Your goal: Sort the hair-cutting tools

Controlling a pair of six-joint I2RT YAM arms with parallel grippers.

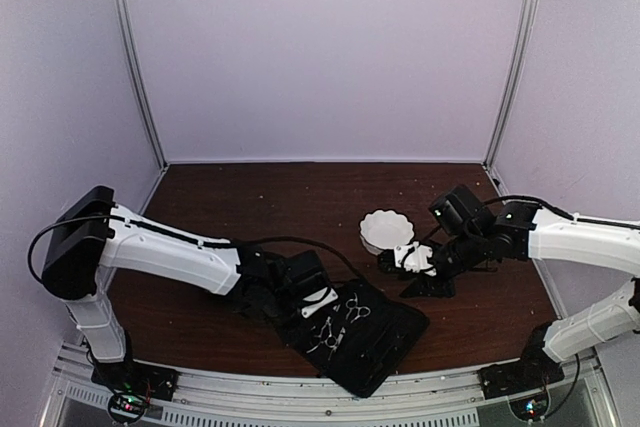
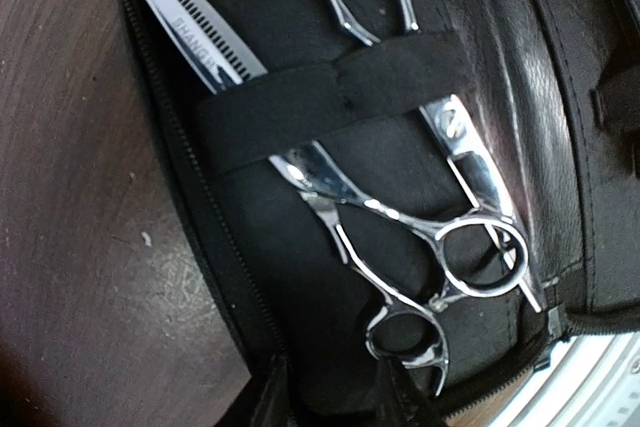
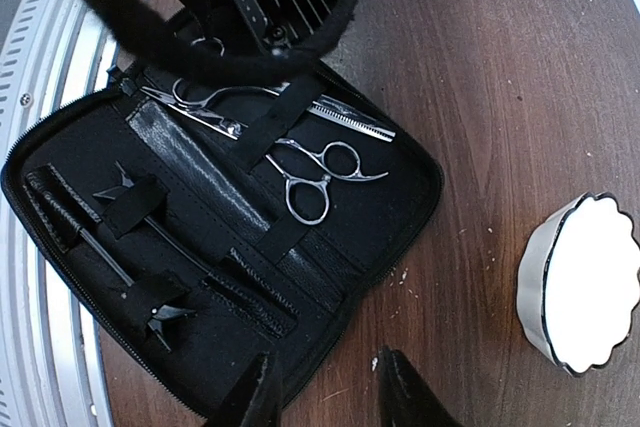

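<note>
Resting in the open case (image 3: 210,277), both scissors (image 2: 312,173) are tucked under the strap (image 2: 330,97). The toothed pair's rings lie just ahead of the left gripper (image 2: 335,402), fingers apart, holding nothing. The right gripper (image 3: 325,392) hovers over the table (image 3: 480,97) beside the case edge, fingers parted, empty. A bowl (image 3: 532,282) stands nearby.

Only 1 marking can be read: letters beginning "SHANG" are engraved along the blade of the toothed scissors (image 2: 200,35), the rest not being made out.
</note>
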